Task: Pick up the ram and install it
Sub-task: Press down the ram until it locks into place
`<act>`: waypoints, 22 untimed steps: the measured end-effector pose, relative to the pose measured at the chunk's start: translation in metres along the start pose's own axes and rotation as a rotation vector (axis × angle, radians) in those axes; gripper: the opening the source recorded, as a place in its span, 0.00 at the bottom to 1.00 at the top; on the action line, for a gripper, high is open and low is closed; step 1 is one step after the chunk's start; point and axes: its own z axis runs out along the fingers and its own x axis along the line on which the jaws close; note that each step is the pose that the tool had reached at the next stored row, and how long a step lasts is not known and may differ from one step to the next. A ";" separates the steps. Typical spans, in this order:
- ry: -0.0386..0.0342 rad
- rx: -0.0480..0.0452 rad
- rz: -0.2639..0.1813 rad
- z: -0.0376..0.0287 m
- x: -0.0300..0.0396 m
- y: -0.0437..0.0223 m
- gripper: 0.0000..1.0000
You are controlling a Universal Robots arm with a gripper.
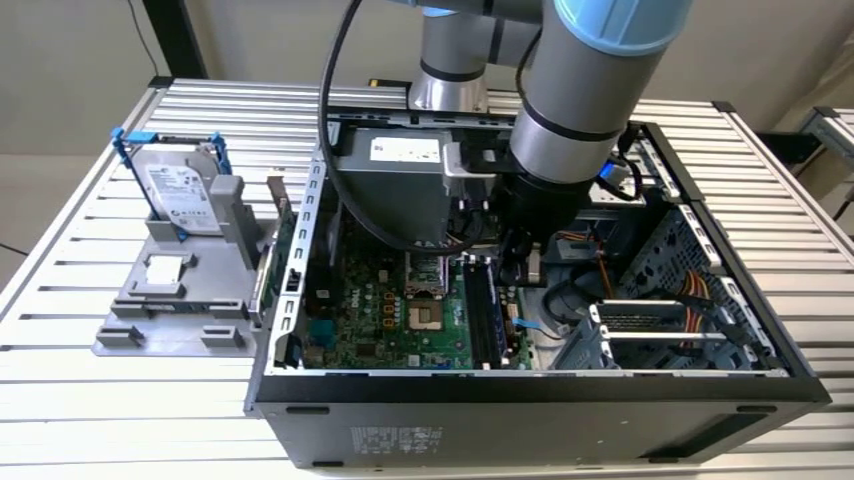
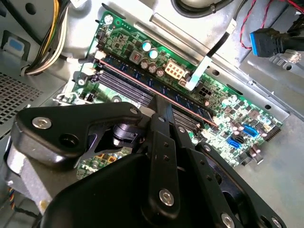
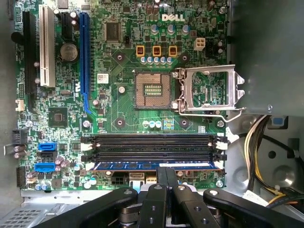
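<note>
The black tool (image 3: 161, 183) sits low in the middle of the first wrist view, its fingers pinched close together, right over the long thin blue ram (image 3: 154, 165). The ram lies in the lowest slot of the big green motherboard (image 3: 118, 109) — I think it must be pushed straight down, evenly. Yellow wires (image 3: 254, 142) crowd the right side.

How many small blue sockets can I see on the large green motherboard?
2. The small blue sockets lie side by side near one edge of the large green motherboard: one, the other. The black gripper may hide more.
</note>
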 end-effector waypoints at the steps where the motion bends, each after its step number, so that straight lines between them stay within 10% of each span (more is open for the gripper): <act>1: 0.0000 0.0000 0.000 0.0000 0.0000 0.0000 0.00; 6: 0.0002 -0.0001 0.000 -0.0037 0.0000 0.0001 0.00; 22: 0.0001 -0.0008 0.000 -0.0444 -0.0010 0.0011 0.00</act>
